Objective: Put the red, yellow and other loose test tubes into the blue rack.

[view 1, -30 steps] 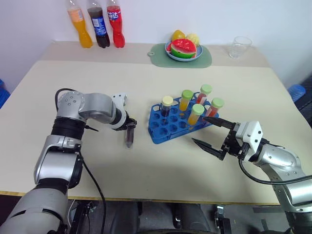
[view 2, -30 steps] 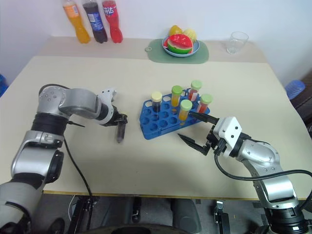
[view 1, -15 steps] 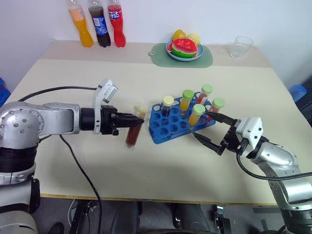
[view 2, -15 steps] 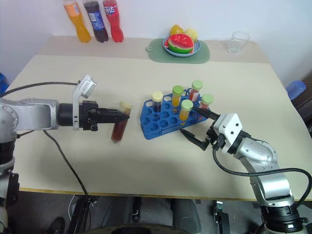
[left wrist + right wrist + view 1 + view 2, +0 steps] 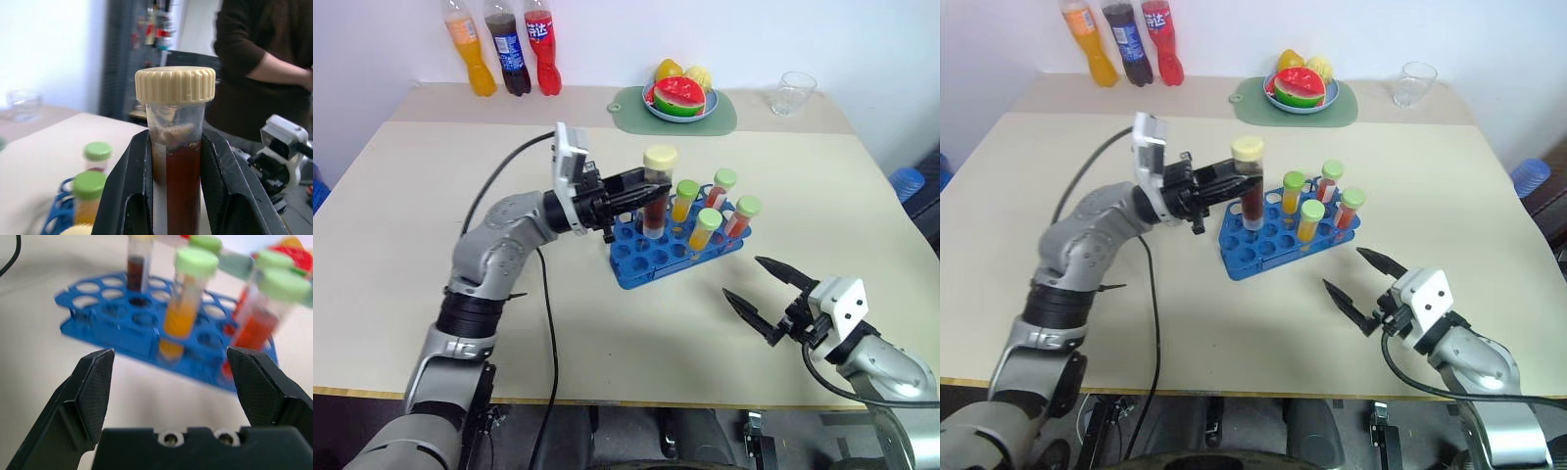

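Six test tubes (image 5: 658,186) — one blue rack (image 5: 651,259) — three bottles (image 5: 499,51).

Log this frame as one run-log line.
left pincer: shut on cream-capped dark-red test tube, upright over bright blue plastic rack | right pincer: open, empty

Four green-capped tubes (image 5: 705,231) crowd the right half of the blue rack (image 5: 646,262); its near holes seem free. Bare table (image 5: 401,225) lies left and in front. The right gripper (image 5: 766,300) hovers wide apart near the front-right corner.
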Robot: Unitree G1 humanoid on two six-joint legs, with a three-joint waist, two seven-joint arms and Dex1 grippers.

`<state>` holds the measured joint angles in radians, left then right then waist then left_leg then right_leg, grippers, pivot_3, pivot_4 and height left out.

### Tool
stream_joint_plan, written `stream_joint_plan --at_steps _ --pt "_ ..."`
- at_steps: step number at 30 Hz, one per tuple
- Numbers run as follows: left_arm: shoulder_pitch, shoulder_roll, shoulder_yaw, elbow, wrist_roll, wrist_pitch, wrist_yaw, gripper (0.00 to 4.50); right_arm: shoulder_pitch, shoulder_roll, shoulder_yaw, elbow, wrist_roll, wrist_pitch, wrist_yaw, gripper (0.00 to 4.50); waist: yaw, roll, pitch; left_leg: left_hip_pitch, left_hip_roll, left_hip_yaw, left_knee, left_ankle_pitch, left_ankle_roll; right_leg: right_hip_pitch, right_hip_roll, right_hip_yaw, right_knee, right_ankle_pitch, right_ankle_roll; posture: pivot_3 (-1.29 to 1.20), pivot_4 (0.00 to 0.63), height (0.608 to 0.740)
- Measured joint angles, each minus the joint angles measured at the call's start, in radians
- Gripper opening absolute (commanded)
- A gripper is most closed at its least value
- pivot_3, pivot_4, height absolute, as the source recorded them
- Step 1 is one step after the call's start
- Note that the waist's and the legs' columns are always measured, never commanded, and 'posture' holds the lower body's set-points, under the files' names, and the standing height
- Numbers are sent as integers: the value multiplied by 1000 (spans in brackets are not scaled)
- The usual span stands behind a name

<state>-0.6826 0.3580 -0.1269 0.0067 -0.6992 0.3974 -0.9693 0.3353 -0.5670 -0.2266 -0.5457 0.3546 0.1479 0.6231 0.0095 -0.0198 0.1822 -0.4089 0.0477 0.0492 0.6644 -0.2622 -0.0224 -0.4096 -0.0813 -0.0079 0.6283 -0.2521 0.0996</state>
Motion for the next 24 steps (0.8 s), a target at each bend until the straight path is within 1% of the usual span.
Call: stream_joint_plan --at_steps 4,9,14,19,24 --pt "20 -23 -69 103 125 -133 -107 754 40 24 -21 -43 -15 -2 -38 4050 1 0 0 0 0 0 0 0 0 0 0 0 0 0 0 0 150 740" --pt "38 -58 -92 212 219 -236 -167 754 71 44 -21 -50 -29 -8 -60 4050 3 0 0 0 0 0 0 -1 1 0 0 0 0 0 0 0 150 740" --pt "35 -127 -85 303 263 -333 -173 754 81 53 -22 -50 -37 -17 -75 4050 4 0 -1 0 0 -1 0 -1 1 1 0 0 0 0 0 0 150 740" --pt "12 -169 -77 372 299 -397 -161 754 79 56 -22 -50 -37 -18 -83 4050 4 0 -1 0 0 -1 1 -1 2 1 0 0 0 0 0 0 150 740" --pt "12 -170 -71 381 303 -410 -171 754 78 55 -27 -51 -37 -18 -86 4050 3 0 -1 0 0 -1 1 -1 2 1 0 0 0 0 0 0 150 740"
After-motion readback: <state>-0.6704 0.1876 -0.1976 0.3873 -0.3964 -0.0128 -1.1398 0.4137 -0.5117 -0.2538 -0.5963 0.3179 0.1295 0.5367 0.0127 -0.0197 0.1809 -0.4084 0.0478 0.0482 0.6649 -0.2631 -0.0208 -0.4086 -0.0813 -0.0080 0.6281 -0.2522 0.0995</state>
